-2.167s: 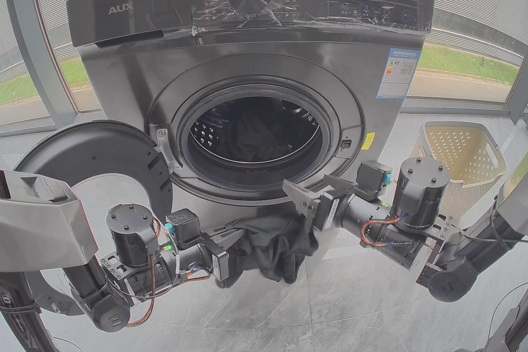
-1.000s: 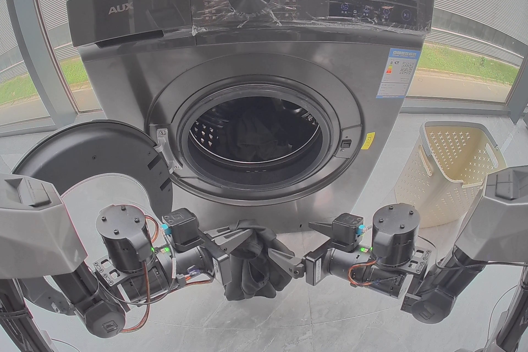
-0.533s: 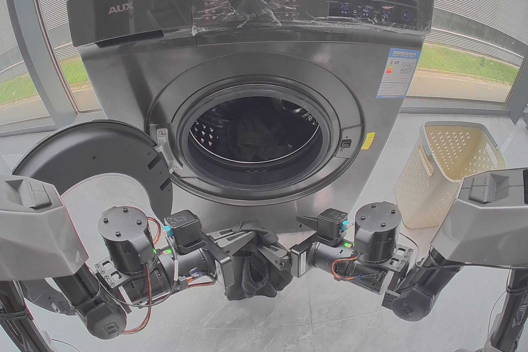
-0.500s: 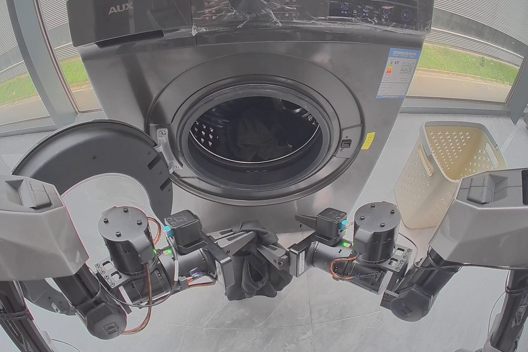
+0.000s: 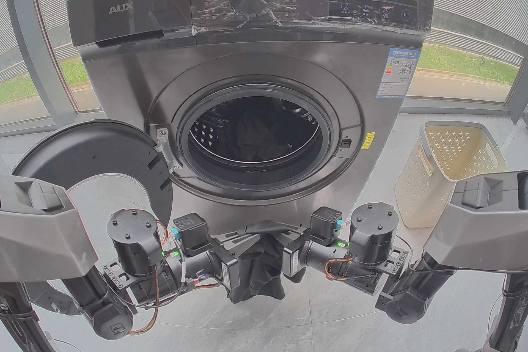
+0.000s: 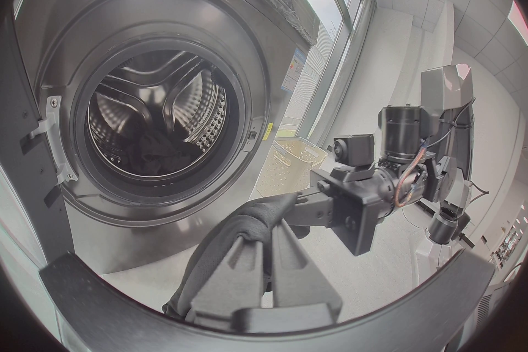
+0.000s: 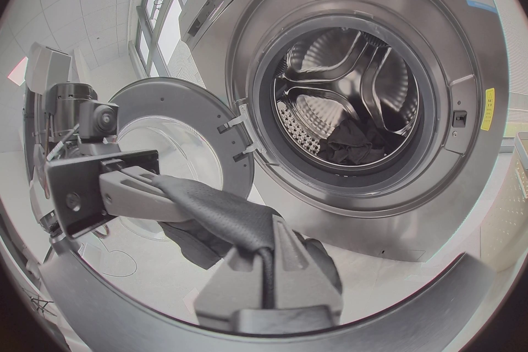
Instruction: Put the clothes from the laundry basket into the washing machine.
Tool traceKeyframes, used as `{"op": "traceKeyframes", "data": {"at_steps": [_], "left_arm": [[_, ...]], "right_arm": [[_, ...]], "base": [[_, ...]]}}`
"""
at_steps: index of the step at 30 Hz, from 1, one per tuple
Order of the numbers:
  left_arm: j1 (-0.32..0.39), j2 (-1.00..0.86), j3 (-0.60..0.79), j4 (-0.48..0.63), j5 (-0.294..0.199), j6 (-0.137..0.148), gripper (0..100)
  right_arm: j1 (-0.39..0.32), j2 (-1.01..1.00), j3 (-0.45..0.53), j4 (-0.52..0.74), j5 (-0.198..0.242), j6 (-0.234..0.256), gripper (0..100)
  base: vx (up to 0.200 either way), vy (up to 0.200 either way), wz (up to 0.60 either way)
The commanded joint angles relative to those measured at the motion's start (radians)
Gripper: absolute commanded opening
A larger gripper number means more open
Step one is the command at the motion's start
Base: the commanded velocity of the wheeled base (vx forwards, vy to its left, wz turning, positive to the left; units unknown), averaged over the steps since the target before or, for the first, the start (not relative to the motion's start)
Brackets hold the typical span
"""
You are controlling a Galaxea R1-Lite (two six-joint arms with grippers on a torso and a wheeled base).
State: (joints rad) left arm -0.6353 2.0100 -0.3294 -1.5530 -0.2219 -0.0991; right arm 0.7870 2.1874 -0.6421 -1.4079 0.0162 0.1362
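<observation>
A dark garment [image 5: 264, 268] hangs between my two grippers, low in front of the washing machine [image 5: 247, 67]. In the head view my left gripper [image 5: 243, 244] is shut on its left side and my right gripper [image 5: 281, 238] is shut on its right side, with a taut band of cloth between them. The left wrist view shows its gripper [image 6: 268, 254] pinching the garment [image 6: 242, 226]. My right gripper [image 7: 269, 254] clamps a fold of the garment [image 7: 220, 210] in the right wrist view. More dark clothes [image 5: 253, 136] lie inside the drum.
The round door [image 5: 91, 160] stands swung open at the left of the opening. A cream laundry basket [image 5: 459, 166] stands on the floor at the right of the machine, with no clothes visible in it. Grey floor tiles lie below the arms.
My right gripper came in from the right, open, and closed on the garment held by the left gripper. The cloth is now drawn out between both grippers and sits at about the same height.
</observation>
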Motion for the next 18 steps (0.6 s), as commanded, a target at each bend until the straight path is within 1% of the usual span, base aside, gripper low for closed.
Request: {"op": "traceKeyframes", "data": {"at_steps": [1, 2, 3, 4, 6, 9, 12, 15, 18], "left_arm": [[0.006, 0.029, -0.011, -0.001, 0.003, 0.004, 0], [0.008, 0.027, -0.013, -0.001, 0.004, 0.001, 100], [0.011, 0.027, -0.014, -0.001, 0.004, 0.001, 100], [0.014, 0.024, -0.017, -0.001, 0.003, -0.008, 100], [0.022, 0.026, -0.031, -0.001, 0.003, -0.011, 100], [0.051, 0.030, -0.028, -0.001, 0.001, -0.007, 100], [0.060, 0.032, -0.022, -0.001, 0.001, -0.007, 100], [0.060, 0.035, -0.016, -0.001, 0.001, -0.004, 100], [0.060, 0.042, -0.016, -0.001, 0.003, 0.001, 100]], "right_arm": [[0.011, -0.035, 0.021, 0.000, -0.002, 0.002, 0], [0.011, -0.043, 0.029, 0.000, -0.002, 0.002, 0], [0.011, -0.048, 0.032, 0.000, -0.002, 0.002, 0], [0.011, -0.057, 0.042, 0.004, -0.005, 0.002, 0], [0.003, -0.074, 0.047, 0.012, -0.013, 0.005, 0], [-0.025, -0.097, 0.047, 0.021, -0.032, 0.008, 0], [-0.074, -0.130, 0.050, 0.061, -0.045, 0.013, 0], [-0.107, -0.161, 0.067, 0.076, -0.047, 0.014, 0], [-0.115, -0.178, 0.079, 0.081, -0.047, 0.014, 0]], "base": [[0.000, 0.000, 0.00], [0.000, 0.000, 0.00], [0.000, 0.000, 0.00], [0.000, 0.000, 0.00], [0.000, 0.000, 0.00], [0.000, 0.000, 0.00], [0.000, 0.000, 0.00], [0.000, 0.000, 0.00], [0.000, 0.000, 0.00]]}}
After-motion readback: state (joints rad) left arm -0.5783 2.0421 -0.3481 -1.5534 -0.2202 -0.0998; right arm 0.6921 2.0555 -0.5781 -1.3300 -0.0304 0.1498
